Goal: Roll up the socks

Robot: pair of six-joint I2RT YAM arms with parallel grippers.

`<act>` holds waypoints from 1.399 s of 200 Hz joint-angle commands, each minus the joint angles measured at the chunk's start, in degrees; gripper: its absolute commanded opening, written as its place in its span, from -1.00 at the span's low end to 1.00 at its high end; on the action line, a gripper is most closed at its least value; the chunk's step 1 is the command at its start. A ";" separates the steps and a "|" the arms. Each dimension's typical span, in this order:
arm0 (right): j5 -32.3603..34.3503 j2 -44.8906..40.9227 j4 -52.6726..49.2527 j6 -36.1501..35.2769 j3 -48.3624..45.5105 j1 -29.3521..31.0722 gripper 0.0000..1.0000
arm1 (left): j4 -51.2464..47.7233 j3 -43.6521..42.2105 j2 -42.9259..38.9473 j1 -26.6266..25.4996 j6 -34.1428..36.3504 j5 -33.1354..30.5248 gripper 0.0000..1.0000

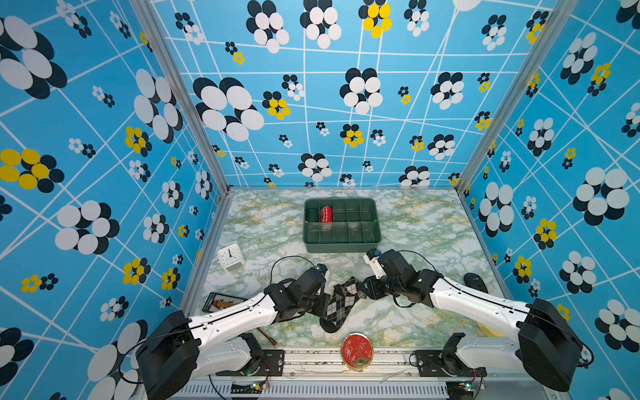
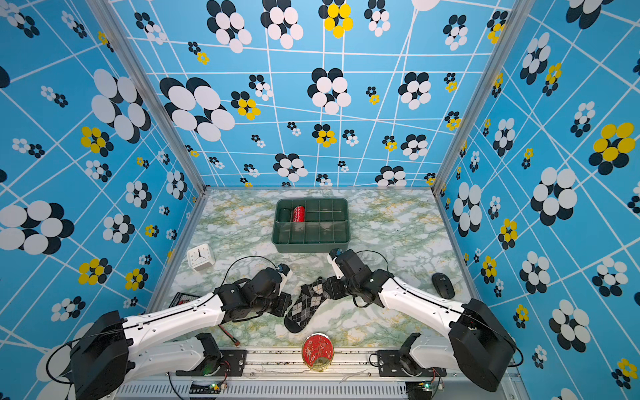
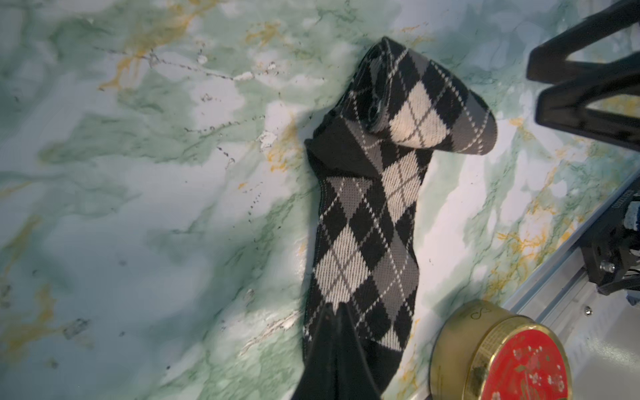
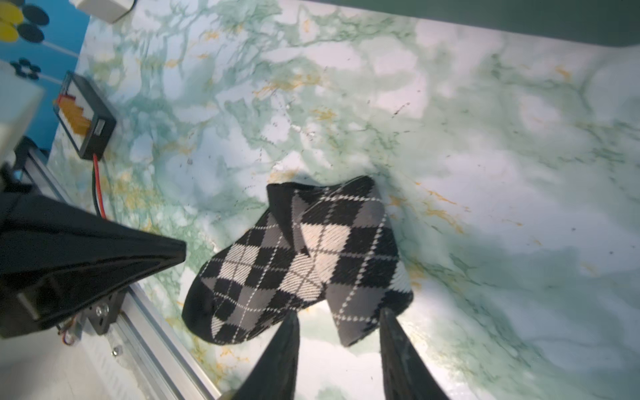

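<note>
Far left on the marbled green worktop [image 1: 415, 225] a white square alarm clock [image 1: 231, 256] stands near the wall; nearer the front lies a flat black box [image 1: 221, 302] with orange strips inside, partly hidden by the left arm in both top views. The left gripper [image 1: 323, 306] reaches in towards the middle, its fingers [image 3: 332, 339] pressed together over the black toe end of the socks [image 1: 341, 301]; whether any fabric is caught between them cannot be told. The black, grey and white argyle socks lie flat on the worktop between the two grippers, the toe towards the front edge and the far end folded over itself into a short loose roll. Just in front of the toe a gold tin with a red lid [image 1: 357, 351] sits at the worktop's front edge. Behind the socks stands a dark green divided tray [image 1: 341, 246], holding a red roll with white zigzags [image 1: 326, 213] and a dark green roll [image 1: 312, 214] side by side in its back-left compartments. The right gripper [image 4: 339, 313] is spread, its fingertips either side of the folded end; further right lies a black computer mouse [image 1: 475, 282].
</note>
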 commanded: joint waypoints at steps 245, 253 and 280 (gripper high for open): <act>25.58 21.05 -4.84 -11.98 14.24 16.01 -0.26 | 12.73 -5.70 5.13 -5.73 -8.32 -3.18 -0.99; 25.85 21.58 -4.79 -11.88 14.45 16.00 -0.28 | 12.87 -5.78 5.26 -5.73 -8.32 -3.17 -0.99; 26.83 23.70 -4.59 -11.40 15.50 16.00 -0.40 | 13.43 -6.13 6.04 -5.81 -8.41 -3.00 -0.99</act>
